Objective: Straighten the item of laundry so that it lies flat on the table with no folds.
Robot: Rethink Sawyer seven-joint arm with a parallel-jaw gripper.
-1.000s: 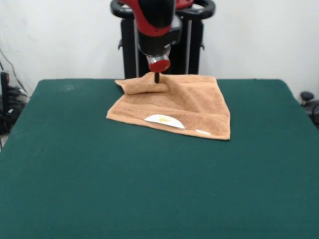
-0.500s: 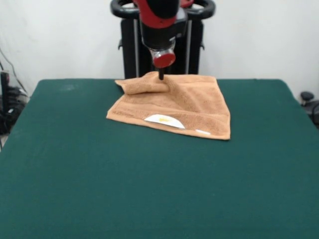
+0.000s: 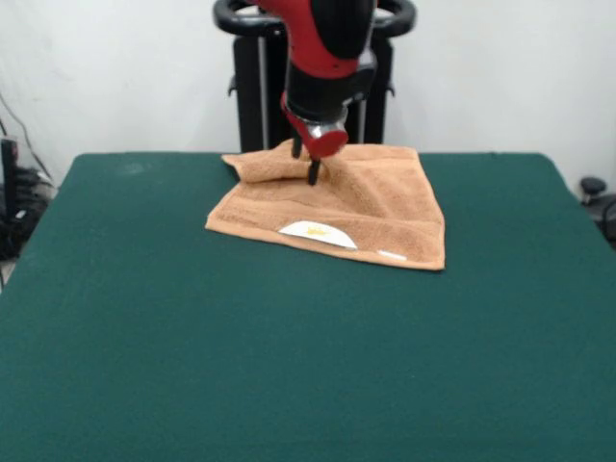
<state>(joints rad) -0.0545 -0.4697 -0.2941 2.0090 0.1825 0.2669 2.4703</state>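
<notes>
The item of laundry, a tan-orange towel (image 3: 361,207), lies on the far middle of the dark green table (image 3: 289,366). Its far left corner (image 3: 265,164) is folded over onto the rest in a rolled flap. White labels (image 3: 316,232) show on its near edge. My gripper (image 3: 305,162) hangs tilted right at the flap's right end, low over the towel. Two dark fingers (image 3: 313,173) show apart, open, with nothing clearly held between them.
A black pedestal frame (image 3: 375,87) stands behind the table's far edge. Cables and dark gear (image 3: 14,202) sit off the table's left side, and a dark object (image 3: 599,197) lies off its right.
The gripper has shifted slightly toward the camera, tilting as it went. The towel's folded flap has barely moved.
</notes>
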